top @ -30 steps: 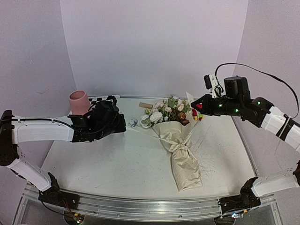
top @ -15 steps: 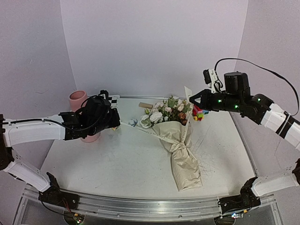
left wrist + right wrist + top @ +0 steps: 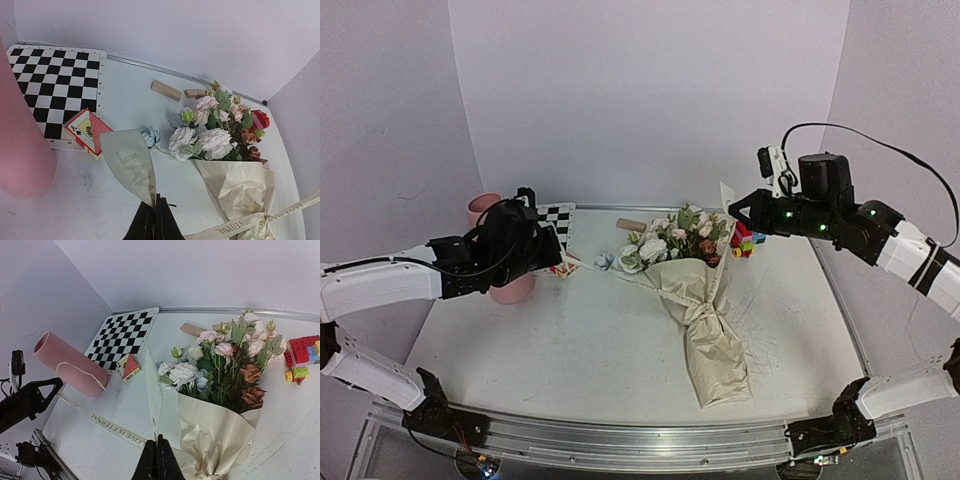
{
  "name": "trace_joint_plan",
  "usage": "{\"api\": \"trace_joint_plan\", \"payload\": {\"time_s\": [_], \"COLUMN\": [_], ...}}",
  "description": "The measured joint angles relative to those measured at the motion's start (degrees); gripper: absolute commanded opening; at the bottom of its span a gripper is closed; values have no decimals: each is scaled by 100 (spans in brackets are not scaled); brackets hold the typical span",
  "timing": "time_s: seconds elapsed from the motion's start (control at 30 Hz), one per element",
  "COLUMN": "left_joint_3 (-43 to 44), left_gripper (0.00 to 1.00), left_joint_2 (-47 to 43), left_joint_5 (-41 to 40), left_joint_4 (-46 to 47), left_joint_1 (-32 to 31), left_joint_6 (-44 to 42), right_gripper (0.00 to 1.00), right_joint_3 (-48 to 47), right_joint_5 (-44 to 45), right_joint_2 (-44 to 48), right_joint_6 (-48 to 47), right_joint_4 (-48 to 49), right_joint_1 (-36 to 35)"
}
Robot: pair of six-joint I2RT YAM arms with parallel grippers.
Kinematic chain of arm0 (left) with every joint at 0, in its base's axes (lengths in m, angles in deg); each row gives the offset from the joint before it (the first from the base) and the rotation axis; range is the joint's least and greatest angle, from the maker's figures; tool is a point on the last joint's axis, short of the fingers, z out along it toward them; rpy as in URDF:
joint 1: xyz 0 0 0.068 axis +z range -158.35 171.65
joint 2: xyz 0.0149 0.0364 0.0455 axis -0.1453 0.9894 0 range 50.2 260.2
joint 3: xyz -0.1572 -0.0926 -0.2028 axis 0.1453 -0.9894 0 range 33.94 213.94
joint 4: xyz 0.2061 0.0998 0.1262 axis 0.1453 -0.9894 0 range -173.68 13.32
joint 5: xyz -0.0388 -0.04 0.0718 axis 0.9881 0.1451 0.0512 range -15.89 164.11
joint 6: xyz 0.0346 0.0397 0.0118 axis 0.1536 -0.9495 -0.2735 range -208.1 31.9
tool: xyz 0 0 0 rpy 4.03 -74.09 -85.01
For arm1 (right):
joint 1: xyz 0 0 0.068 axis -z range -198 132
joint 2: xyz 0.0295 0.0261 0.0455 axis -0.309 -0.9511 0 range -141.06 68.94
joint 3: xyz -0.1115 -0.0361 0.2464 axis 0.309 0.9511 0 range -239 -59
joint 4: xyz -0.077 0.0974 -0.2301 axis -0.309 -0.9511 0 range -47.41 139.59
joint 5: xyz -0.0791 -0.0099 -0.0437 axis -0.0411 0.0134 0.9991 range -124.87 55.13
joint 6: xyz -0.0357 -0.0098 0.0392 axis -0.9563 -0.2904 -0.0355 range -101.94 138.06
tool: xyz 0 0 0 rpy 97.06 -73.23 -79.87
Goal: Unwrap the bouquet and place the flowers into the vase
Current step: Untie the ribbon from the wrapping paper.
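From above: the bouquet (image 3: 708, 335) flat on the table (image 3: 570, 350), paper tail toward the near edge, the flowers (image 3: 675, 238) toward the back wall. At the back left the vase (image 3: 483, 208), upright, partly hidden behind the left arm. Just in front of it the left gripper (image 3: 558, 260), closed on a ribbon (image 3: 640, 282) drawn taut to the tie at the wrap's neck. Raised beside the blooms' right side, the right gripper (image 3: 732, 207), pinching a pale ribbon end that sticks up above it. Toy bricks (image 3: 744, 241) just right of the flowers, a chessboard (image 3: 556, 214) beside the vase.

From the left wrist: fingers (image 3: 145, 225) pressed tight on the ribbon – a cream loop curling up from them, a lettered stretch running to the wrap at lower right. Vase filling the left edge, a card box (image 3: 86, 131) on the chessboard's near corner, wooden blocks (image 3: 166, 90) by the back edge, one blue bloom (image 3: 150, 136) just left of the bunch.

From the right wrist: fingers (image 3: 150, 465) squeezed together on a narrow cream strip. Lettered ribbon stretched from the left gripper across the table toward the wrap – vase just behind that gripper, near the chessboard.
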Motion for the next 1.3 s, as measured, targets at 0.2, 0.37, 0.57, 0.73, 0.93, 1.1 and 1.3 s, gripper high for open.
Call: {"api": "trace_joint_plan", "payload": {"time_s": [0.2, 0.37, 0.57, 0.73, 0.93, 1.1, 1.3], "left_joint_3": [-2, -2, -4, -16, -26, -26, -26], "left_gripper": [5, 5, 6, 6, 4, 4, 4], "left_joint_2": [-329, -452, -565, -797, -957, -1057, -1293], "left_joint_5": [-138, -172, -233, -397, -675, -953, -1201], "left_joint_4": [-179, -248, -375, -515, -810, -1188, -1506], "left_joint_1": [54, 65, 65, 69, 110, 236, 381], "left_joint_6": [-10, -10, -13, -15, -6, 94, 160], "right_gripper": [0, 0, 1, 3, 3, 3, 1], "right_joint_3": [0, 0, -247, -541, -619, -504, -318], "right_joint_5": [152, 708, 1390, 2216, 2939, 3037, 2866], "right_joint_2": [9, 98, 255, 396, 500, 625, 553], "right_joint_6": [-2, -33, -242, -483, -686, -700, -460], "right_joint_4": [-2, -129, -401, -619, -914, -1011, -1222], "right_joint_1": [0, 0, 0, 9, 370, 1013, 1777]}}
